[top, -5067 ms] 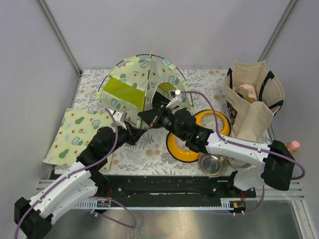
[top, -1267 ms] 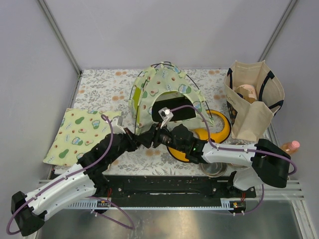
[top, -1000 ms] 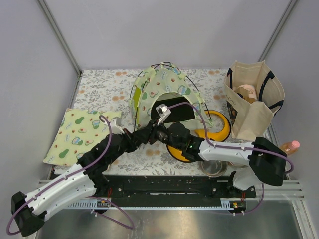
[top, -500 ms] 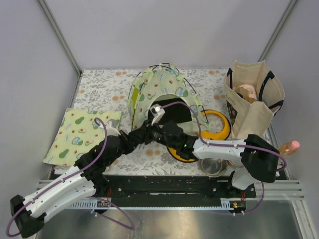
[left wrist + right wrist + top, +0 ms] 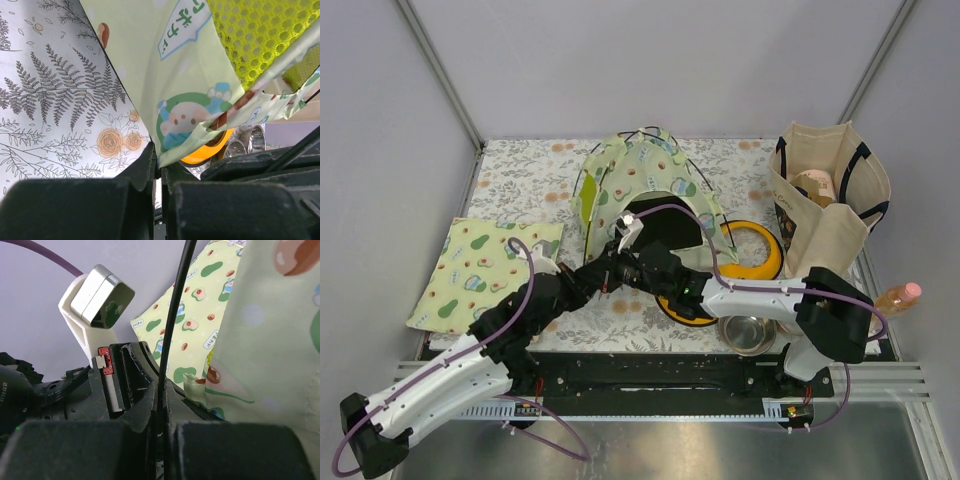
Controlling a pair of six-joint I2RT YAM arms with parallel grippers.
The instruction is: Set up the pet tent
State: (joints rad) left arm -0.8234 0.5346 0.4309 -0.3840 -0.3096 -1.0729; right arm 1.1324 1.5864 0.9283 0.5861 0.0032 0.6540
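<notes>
- From above, the pet tent (image 5: 645,180) stands domed at the back middle of the bench (image 5: 520,175), its dark opening facing my bases. The avocado-print mat (image 5: 480,270) lies flat to its left, and the orange feeder (image 5: 760,262) sits just beside it on the right.
- My left arm (image 5: 470,365) stretches from the near left corner up and to the right. My right arm (image 5: 760,297) lies low, reaching leftward across the feeder. Both wrists meet at the tent's near left corner, close together.
- The left wrist view looks up along the tent wall. My left jaws are pressed together on the printed hem (image 5: 172,150), with fabric pinched between the two black fingers. Above it a lime mesh panel (image 5: 260,35) stretches to the upper right, and the floral bench cover lies to the left.
- The right wrist view shows my right jaws squeezed narrow on a thin black pole (image 5: 174,315) that rises straight up between the fingers. Tent fabric fills the right side. My other wrist's camera (image 5: 100,297), on a white bracket, sits just beside at upper left.
</notes>
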